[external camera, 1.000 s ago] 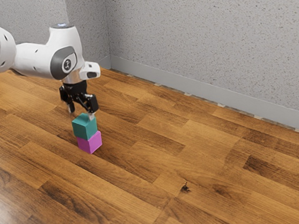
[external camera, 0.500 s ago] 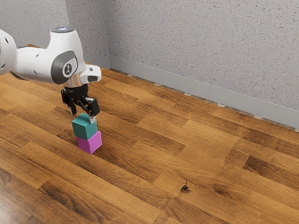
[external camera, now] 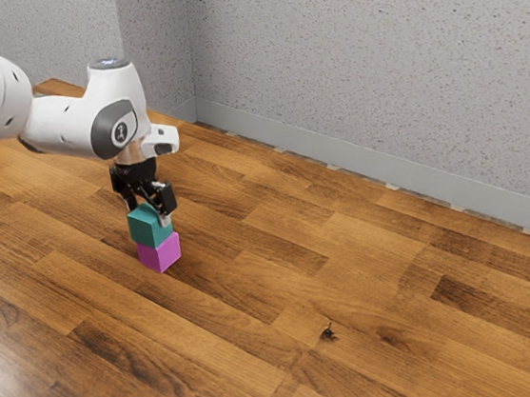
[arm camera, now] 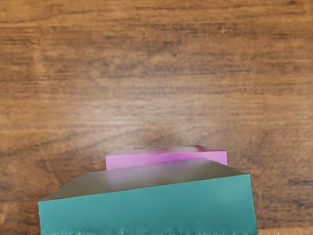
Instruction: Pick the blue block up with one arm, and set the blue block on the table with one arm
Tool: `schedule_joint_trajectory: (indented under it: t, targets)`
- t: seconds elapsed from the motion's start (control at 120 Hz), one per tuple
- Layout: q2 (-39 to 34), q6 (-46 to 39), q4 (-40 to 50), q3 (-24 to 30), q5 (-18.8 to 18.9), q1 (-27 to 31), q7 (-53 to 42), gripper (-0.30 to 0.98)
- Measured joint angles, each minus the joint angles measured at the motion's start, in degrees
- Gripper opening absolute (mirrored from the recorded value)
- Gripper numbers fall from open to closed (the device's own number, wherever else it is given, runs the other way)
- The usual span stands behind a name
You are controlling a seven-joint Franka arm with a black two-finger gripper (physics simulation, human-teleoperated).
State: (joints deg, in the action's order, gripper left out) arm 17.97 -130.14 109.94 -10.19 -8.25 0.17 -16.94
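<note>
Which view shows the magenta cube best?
Exterior view: two side faces of the magenta cube and its lower edges on the wooden table are visible, beneath the teal cube. Wrist view: a strip past the teal cube, which hides the rest.

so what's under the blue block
A pink block is under the blue block, sticking out past one side of it. The blue block's underside and the part of the pink top it covers are hidden, so I can't describe those.
</note>
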Motion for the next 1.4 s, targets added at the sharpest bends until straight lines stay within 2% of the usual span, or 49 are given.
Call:
schedule_joint_trajectory:
  t: [0.742,0.892,1.017,1.267,1.4]
  targets:
    - [1.2,-1.7,0.6,0.0,-2.4,0.0,0.6,0.69]
    - [1.2,-1.7,0.6,0.0,-2.4,0.0,1.0,0.53]
    - [1.2,-1.7,0.6,0.0,-2.4,0.0,1.3,0.44]
    - [-0.6,-1.3,1.0,-0.3,-2.0,0.0,1.8,0.39]
    - [-4.0,-0.1,4.2,-5.2,-1.3,0.0,2.0,0.38]
